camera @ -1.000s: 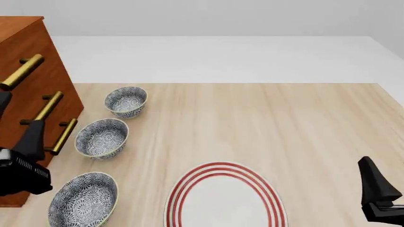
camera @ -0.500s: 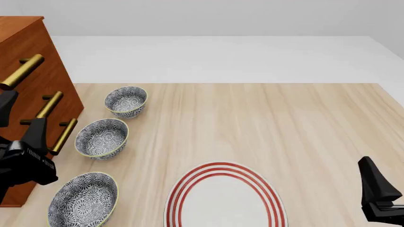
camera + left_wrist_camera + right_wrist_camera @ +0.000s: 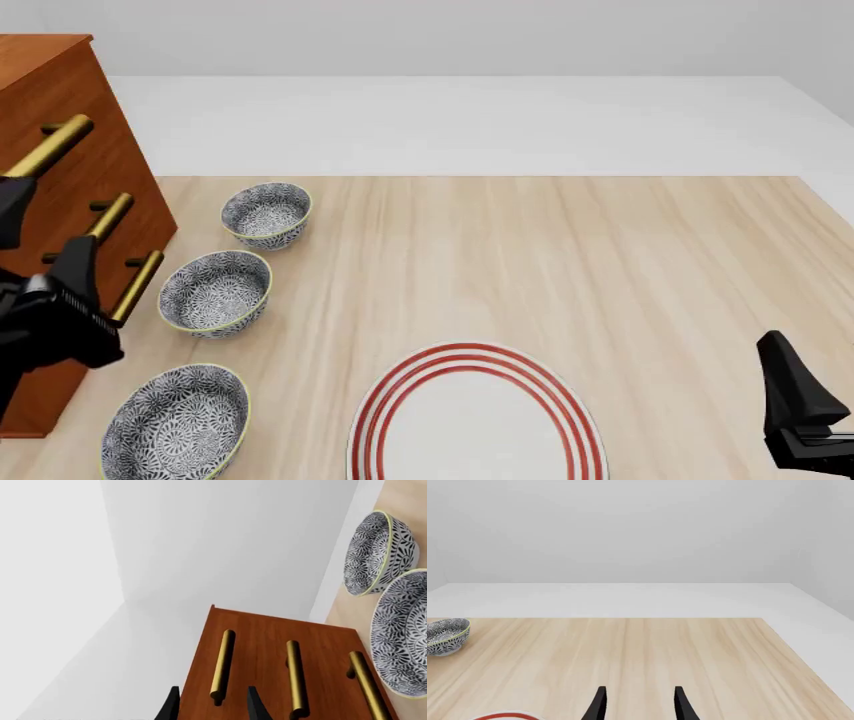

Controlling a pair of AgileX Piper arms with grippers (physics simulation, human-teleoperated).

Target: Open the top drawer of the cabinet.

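The cabinet (image 3: 134, 190) stands at the table's left edge, its three drawer fronts flush. The top drawer (image 3: 74, 95) carries a brass bar handle (image 3: 51, 148). My left gripper (image 3: 47, 238) is open in front of the cabinet face, just below that handle's near end. In the left wrist view the handle (image 3: 223, 665) points down between the two black fingertips (image 3: 172, 706), its near end level with them and touching neither. My right gripper (image 3: 801, 410) rests low at the table's near right, open with nothing in it (image 3: 639, 705).
Three patterned bowls (image 3: 267, 213) (image 3: 215, 291) (image 3: 176, 420) line up just right of the cabinet, close to my left arm. A red-ringed white plate (image 3: 474, 415) lies at the near middle. Two lower brass handles (image 3: 104, 222) (image 3: 136, 285) sit under the top one.
My left gripper has risen and moved in toward the cabinet front, bringing its fingers closer to the top handle. The right arm has stayed still.
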